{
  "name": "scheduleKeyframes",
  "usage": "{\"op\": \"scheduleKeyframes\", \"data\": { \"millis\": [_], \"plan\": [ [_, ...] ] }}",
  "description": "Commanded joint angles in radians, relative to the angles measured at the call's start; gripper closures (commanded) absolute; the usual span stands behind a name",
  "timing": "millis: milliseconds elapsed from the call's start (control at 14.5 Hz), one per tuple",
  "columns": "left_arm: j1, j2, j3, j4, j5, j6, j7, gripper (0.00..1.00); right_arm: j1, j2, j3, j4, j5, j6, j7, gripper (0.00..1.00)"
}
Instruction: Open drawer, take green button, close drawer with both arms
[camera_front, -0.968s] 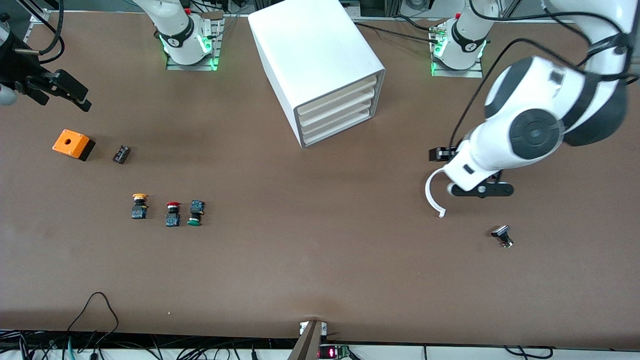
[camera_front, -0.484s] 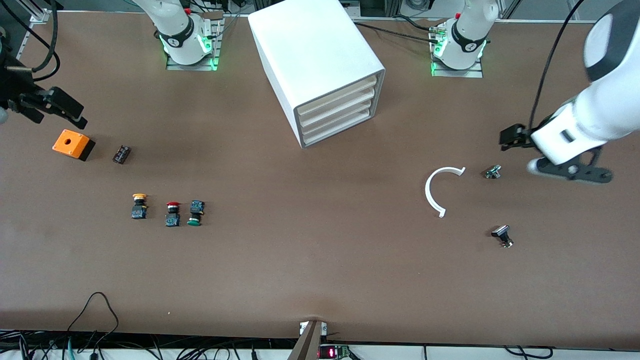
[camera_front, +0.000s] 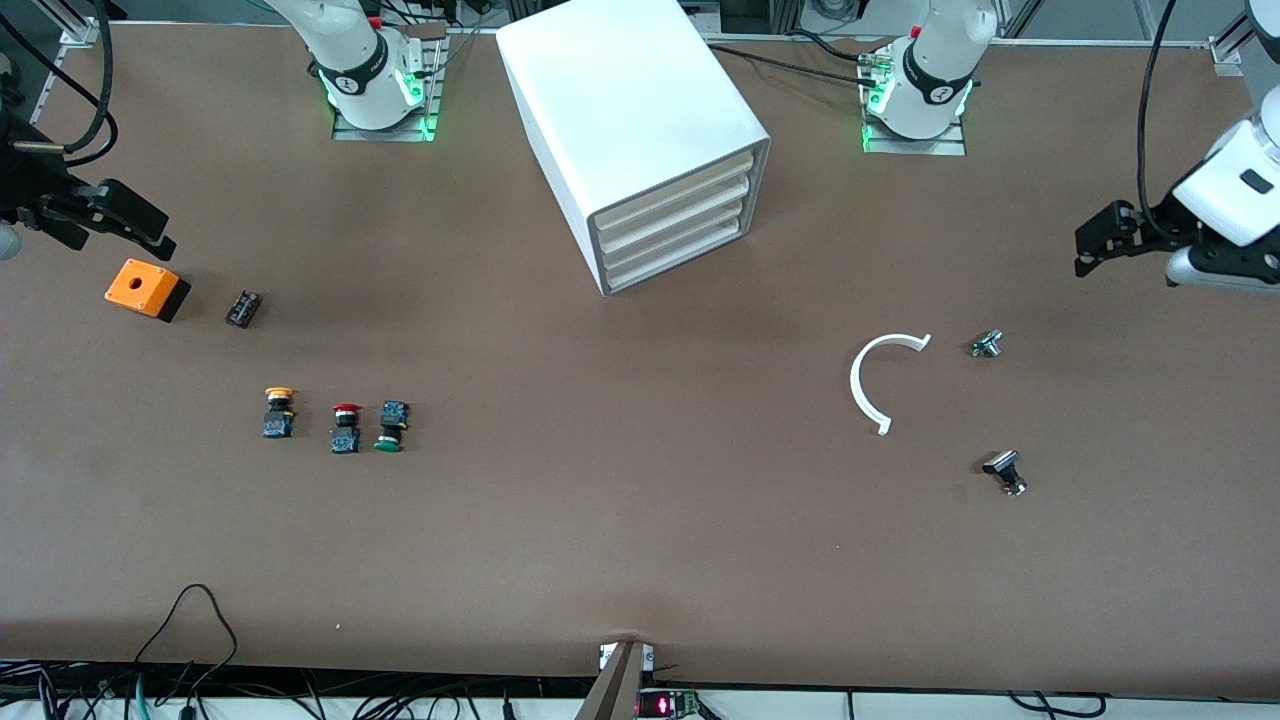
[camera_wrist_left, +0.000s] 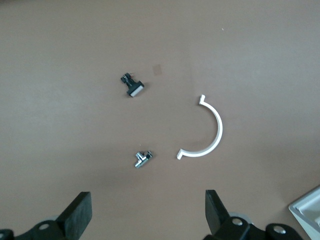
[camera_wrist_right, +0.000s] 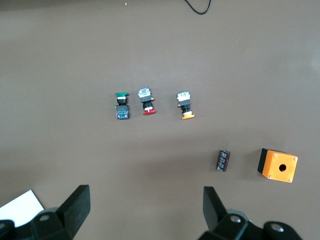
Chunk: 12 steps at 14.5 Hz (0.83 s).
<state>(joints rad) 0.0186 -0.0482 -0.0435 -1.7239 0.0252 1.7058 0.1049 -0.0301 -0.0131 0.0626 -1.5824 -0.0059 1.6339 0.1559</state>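
Drawer (camera_front: 678, 256): front view shows the lowest of four cream-white trays in the white cabinet (camera_front: 625, 110), flush and shut, facing toward the left arm's end of the table. No handle is visible; only a thin front lip offers purchase, so in my judgement a fingertip hooked under or pinched on that edge is the place to hold. It should slide lightly, though the cabinet may shift if not braced by the second arm. The button (camera_front: 390, 427), green cap, black body, blue base, lies on its side on the open table toward the right arm's end, just beside the red button (camera_front: 345, 428), with the yellow button (camera_front: 278, 412) near. Judged small, light, rigid and prone to roll; grip across the black body. The right gripper (camera_front: 115, 218) hangs over the table edge above the orange box (camera_front: 147, 289). The left gripper (camera_front: 1110, 238) hangs over the other end, near the white arc (camera_front: 880, 380).

Left wrist view: the fingers (camera_wrist_left: 79, 215) stand spread wide, nothing between them; the arc and two small parts lie below.

Right wrist view: fingers (camera_wrist_right: 75, 206) likewise spread and empty; the three buttons, the box and a small dark part lie below.
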Motion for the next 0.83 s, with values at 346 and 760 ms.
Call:
{"op": "scheduleKeyframes", "data": {
  "millis": [346, 760],
  "plan": [
    [-0.026, -0.033, 0.030, -0.037, -0.002, -0.028, 0.030, 0.00, 0.003, -0.002, -0.001, 0.018, -0.006, -0.026, -0.024, 0.00],
    [-0.025, -0.015, 0.030, -0.020, -0.002, -0.048, 0.035, 0.00, 0.003, -0.002, 0.000, 0.018, -0.006, -0.026, -0.033, 0.00]
  ]
}}
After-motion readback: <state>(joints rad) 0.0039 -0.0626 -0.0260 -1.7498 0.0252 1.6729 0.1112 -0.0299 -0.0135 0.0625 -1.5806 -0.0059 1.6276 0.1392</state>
